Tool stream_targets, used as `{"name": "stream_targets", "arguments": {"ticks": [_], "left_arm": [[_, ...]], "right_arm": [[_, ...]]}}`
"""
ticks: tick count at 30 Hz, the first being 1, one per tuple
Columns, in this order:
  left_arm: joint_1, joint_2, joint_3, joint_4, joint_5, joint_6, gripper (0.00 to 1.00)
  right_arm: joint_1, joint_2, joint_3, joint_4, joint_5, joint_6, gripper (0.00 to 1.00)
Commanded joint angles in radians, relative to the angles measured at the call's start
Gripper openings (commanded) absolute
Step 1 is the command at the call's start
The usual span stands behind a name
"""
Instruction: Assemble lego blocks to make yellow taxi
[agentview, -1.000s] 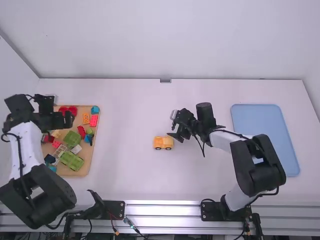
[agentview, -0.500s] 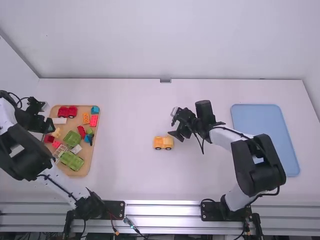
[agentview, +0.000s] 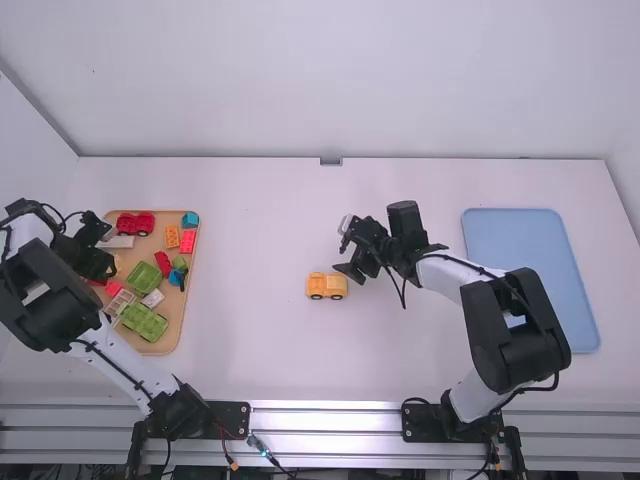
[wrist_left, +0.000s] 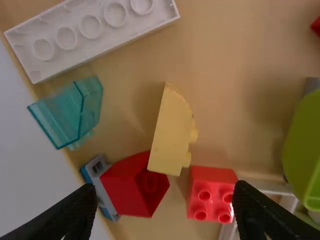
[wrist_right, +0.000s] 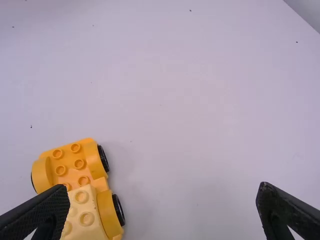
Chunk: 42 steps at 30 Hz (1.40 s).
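Left wrist view: left gripper (wrist_left: 165, 196) fingers wide, holding nothing, over wooden tray (agentview: 178, 318). Pale yellow block (wrist_left: 169, 132) lies studs sideways just past the tips. Risk: red sloped block (wrist_left: 122, 185) and red studded block (wrist_left: 212, 192) crowd its end; closing could snag either or twist it. Right gripper (wrist_right: 164, 192) fingers wide, nothing between, near yellow taxi base (wrist_right: 75, 162); a careless swing could bump it. Tray rim could catch left fingers. White table (agentview: 250, 230) gives carrying room between tray and base.
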Motion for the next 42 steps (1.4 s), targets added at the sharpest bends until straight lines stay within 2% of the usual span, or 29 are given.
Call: {"name": "stream_targets", "arguments": {"ticks": [1, 8, 11, 19, 28, 42], "left_arm": [[-0.003, 0.010, -0.037, 0.023, 0.013, 0.014, 0.71], [0.000, 0.010, -0.091, 0.111, 0.063, 0.015, 0.68], [-0.001, 0.015, -0.115, 0.153, 0.075, 0.015, 0.62], [0.000, 0.036, -0.117, 0.169, 0.102, 0.014, 0.63], [0.001, 0.061, -0.117, 0.181, 0.098, 0.011, 0.57], [0.000, 0.061, -0.117, 0.185, 0.073, 0.010, 0.38]], "right_arm": [[-0.005, -0.007, 0.027, -0.003, -0.009, 0.006, 0.99], [-0.005, -0.007, 0.027, -0.002, -0.008, 0.039, 0.99], [-0.005, -0.007, 0.027, -0.006, -0.004, 0.039, 0.99], [-0.015, -0.007, 0.027, -0.021, -0.009, 0.039, 0.99], [-0.016, -0.007, 0.027, -0.023, -0.009, 0.039, 0.99], [-0.016, -0.007, 0.027, -0.027, -0.009, 0.057, 0.99]]}}
